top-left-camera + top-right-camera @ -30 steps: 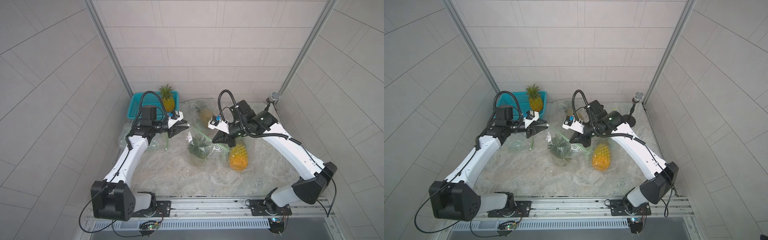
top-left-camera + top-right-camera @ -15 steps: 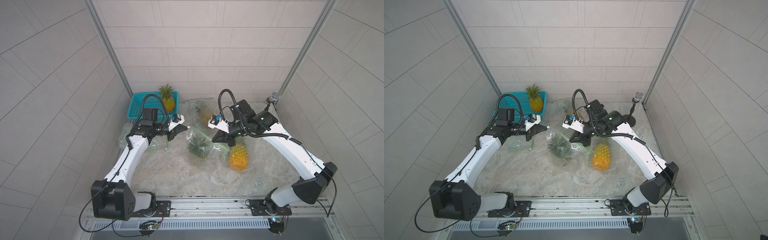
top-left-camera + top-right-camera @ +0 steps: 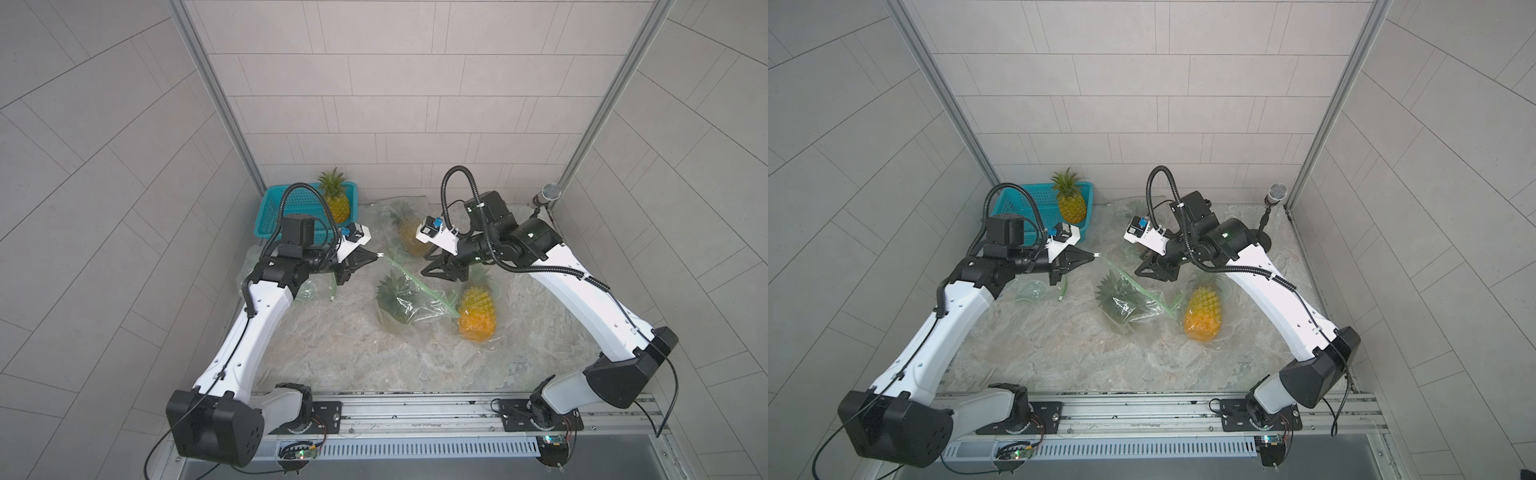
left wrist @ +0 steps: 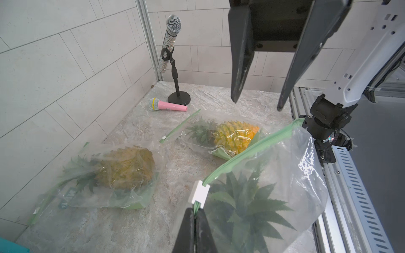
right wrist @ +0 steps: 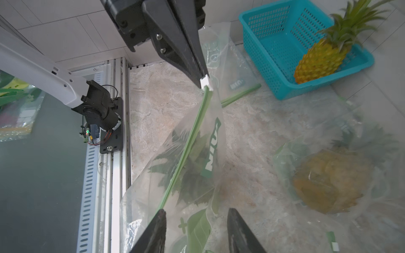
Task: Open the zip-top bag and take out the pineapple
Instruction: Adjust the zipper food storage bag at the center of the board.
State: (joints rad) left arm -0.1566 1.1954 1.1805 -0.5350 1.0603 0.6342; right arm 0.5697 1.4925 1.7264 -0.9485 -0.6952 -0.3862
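our left gripper [image 4: 194, 212] is pinched tight on the bag's [image 4: 289, 175] zip [image 5: 186, 149], right behind the slider [image 4: 199, 193]. right gripper [image 5: 196, 210] hangs spread at the zip's far end, holding nothing. the pineapple [image 4: 247, 203] sits inside, just below the left fingertips. tug now and we reckon the unanchored bag just drags along. another bag [image 4: 234, 135] crowds the right fingertips, and the basket [image 5: 285, 43] is well clear.

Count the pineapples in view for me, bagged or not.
4 pineapples: one standing in the blue basket; one bagged at the back; one bagged near the right arm; one in the zip-top bag pinched by the left gripper. None obviously hidden.
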